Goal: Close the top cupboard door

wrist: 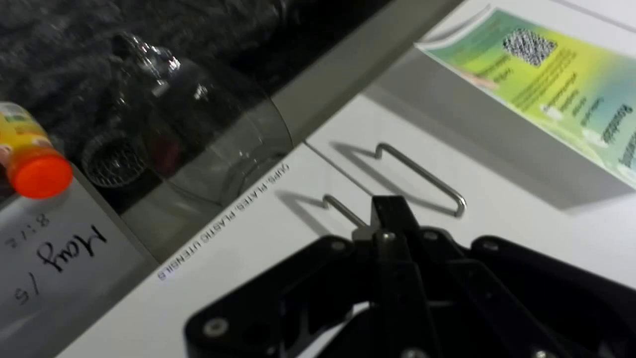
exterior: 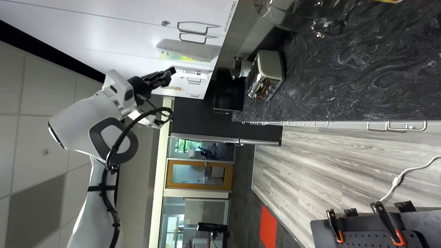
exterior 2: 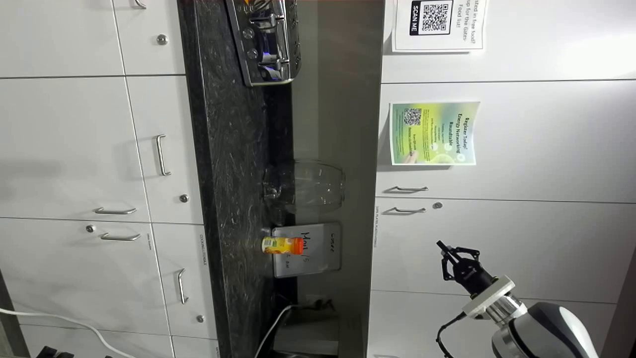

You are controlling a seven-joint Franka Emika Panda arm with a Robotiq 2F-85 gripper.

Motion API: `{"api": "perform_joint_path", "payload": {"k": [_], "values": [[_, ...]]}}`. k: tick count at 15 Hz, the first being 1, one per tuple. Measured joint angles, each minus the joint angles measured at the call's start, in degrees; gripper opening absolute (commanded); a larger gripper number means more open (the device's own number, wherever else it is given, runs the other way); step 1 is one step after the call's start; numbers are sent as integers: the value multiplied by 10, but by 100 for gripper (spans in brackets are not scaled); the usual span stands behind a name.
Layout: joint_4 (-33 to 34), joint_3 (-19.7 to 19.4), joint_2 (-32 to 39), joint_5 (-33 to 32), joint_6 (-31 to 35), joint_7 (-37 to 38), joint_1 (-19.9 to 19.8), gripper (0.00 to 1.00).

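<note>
The white upper cupboard door (exterior 2: 521, 243) carries a slim silver bar handle (exterior 2: 407, 210) near its edge and a printed label. It also shows in the wrist view (wrist: 238, 268) and in an exterior view (exterior: 120, 10). It looks flush with the neighbouring white door (exterior 2: 521, 144), with only a thin seam between them. My gripper (exterior 2: 441, 246) is in front of the labelled door, off to the side of its handle. Its fingertips are together and empty in the wrist view (wrist: 390, 211), where they hide part of the handle. It also shows in an exterior view (exterior: 171, 71), apart from the handles.
A poster (exterior 2: 435, 134) sticks out from the neighbouring door beside its handle (exterior 2: 408, 189). On the dark counter (exterior: 361, 75) stand a toaster (exterior: 270, 69), a clear glass jar (exterior 2: 318, 184), an orange-capped bottle (exterior 2: 283, 245) and a handwritten sign (exterior 2: 325, 248).
</note>
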Motion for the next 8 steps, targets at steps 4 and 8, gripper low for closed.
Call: {"api": "perform_joint_path", "payload": {"k": [4,8], "values": [[-11,24,5,-65,-109,34,-19,0],[-28,51,71,-104,-110,62,-25,0]]}}
